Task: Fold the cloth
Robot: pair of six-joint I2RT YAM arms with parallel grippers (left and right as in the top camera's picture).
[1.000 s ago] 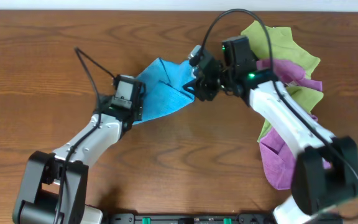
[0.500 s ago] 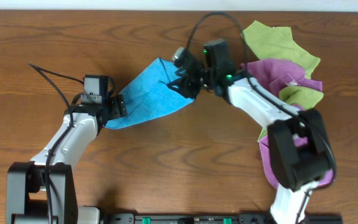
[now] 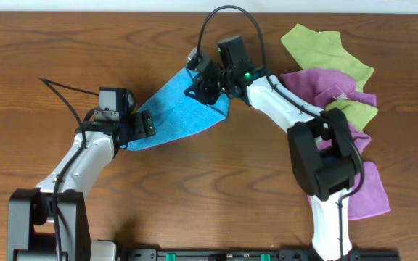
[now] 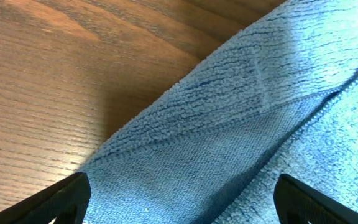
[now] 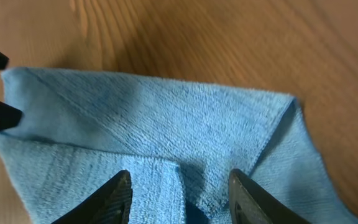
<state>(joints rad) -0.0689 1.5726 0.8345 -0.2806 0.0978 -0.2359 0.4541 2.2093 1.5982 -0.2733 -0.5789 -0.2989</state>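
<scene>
**Inspector:** Where is the cloth?

**Assessor:** The cloth (image 3: 183,109) lies on the table (image 3: 42,58), just left of centre. It is drawn out as a long slanted shape running from lower left to upper right, with one gripper at each end. It is not a single flat sheet: both wrist views show one layer lapped over another along a diagonal edge.

**Inspector:** Condition of the left gripper?

**Assessor:** The left gripper (image 3: 144,124) sits at the cloth's lower-left end. Its fingers (image 4: 64,199) stand wide apart, with blue fabric spread between and beneath them. Nothing is clamped.

**Inspector:** And the right?

**Assessor:** The right gripper (image 3: 203,85) is over the upper-right end. Its fingers (image 5: 120,196) are parted, less widely than the left's, and the edge of a folded flap runs between them. They are not closed on the fabric. I cannot tell whether the tips touch it.

**Inspector:** Anything else on the surface?

**Assessor:** Lime-green cloths (image 3: 325,45) and purple cloths (image 3: 325,81) lie overlapping at the right side, apart from the blue one.
</scene>
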